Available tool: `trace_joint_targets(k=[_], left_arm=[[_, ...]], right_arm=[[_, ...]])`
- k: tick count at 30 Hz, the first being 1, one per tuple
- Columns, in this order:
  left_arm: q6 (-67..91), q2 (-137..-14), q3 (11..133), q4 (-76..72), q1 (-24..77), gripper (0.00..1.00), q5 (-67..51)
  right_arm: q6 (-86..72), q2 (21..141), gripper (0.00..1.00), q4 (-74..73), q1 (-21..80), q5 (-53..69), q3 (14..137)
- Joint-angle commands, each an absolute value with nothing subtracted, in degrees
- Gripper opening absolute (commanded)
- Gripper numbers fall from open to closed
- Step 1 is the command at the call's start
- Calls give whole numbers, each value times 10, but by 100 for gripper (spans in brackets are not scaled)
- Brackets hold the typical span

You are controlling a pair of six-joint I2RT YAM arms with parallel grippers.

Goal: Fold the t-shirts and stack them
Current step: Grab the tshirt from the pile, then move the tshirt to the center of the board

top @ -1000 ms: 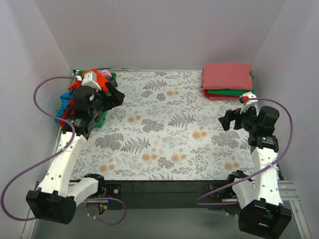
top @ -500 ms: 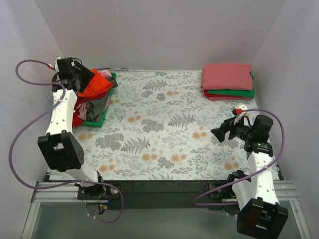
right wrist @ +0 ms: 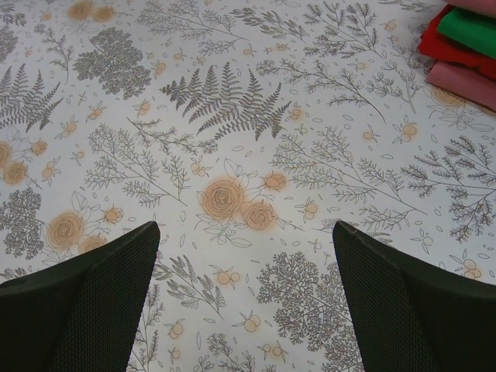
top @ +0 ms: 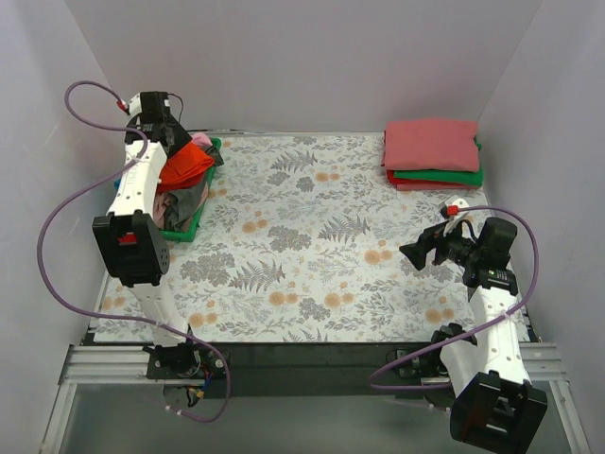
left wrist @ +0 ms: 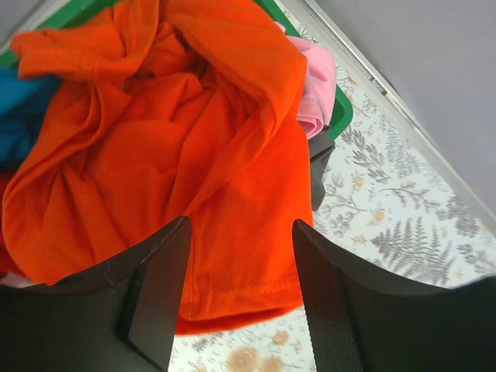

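Note:
A bright orange-red t-shirt (top: 189, 163) lies crumpled on top of a pile in a green basket (top: 187, 231) at the back left. In the left wrist view the orange-red shirt (left wrist: 178, 147) fills the frame, with a light pink shirt (left wrist: 316, 85) and a blue one (left wrist: 15, 108) beside it. My left gripper (top: 181, 147) (left wrist: 240, 298) hangs open just above the orange-red shirt's hem, holding nothing. A stack of folded t-shirts (top: 431, 153), coral pink on top with green and red below, sits at the back right. My right gripper (top: 413, 253) (right wrist: 246, 294) is open and empty above the cloth.
The floral grey table cloth (top: 312, 246) covers the table. A grey shirt (top: 194, 200) hangs in the basket below the orange-red one. The stack's edge shows at the top right of the right wrist view (right wrist: 465, 39). Walls close in the left, back and right.
My left arm has straightened and swung its gripper from the basket's right side round to the back left, over the orange-red shirt. My right gripper moved a little nearer, then held still.

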State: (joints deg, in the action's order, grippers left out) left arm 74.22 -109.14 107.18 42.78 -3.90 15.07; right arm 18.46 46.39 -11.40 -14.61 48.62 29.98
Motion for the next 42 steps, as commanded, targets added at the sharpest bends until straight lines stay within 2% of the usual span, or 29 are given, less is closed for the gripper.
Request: trace_joint_targets(k=[1, 7, 8, 9, 10, 11, 13, 23, 29, 36, 42], left_arm=[[643, -1110, 1089, 399, -38, 53, 198], [532, -1129, 1078, 334, -37, 50, 183], [520, -1129, 1064, 317, -37, 47, 179], [515, -1131, 1063, 312, -37, 42, 174], [506, -1133, 1063, 309, -37, 18, 158], [505, -1133, 1064, 303, -36, 8, 151], [500, -1122, 1064, 292, -33, 0, 144], [544, -983, 1068, 170, -25, 0, 261], [620, -973, 1154, 170, -25, 0, 346], [699, -1003, 1264, 142, -25, 0, 340], [637, -1020, 1307, -61, -21, 0, 345]], right_arm=[[191, 465, 98, -94, -149, 502, 314], [191, 467, 98, -96, -149, 502, 315], [192, 468, 98, -95, -149, 503, 315], [192, 468, 99, -96, -149, 504, 315], [192, 468, 99, -96, -149, 507, 316], [192, 468, 98, -96, -149, 508, 316], [192, 468, 99, -98, -149, 510, 316], [197, 470, 98, -101, -149, 517, 316], [199, 474, 99, -104, -152, 519, 314], [200, 484, 98, -105, -154, 524, 315], [200, 490, 98, -110, -156, 533, 317]])
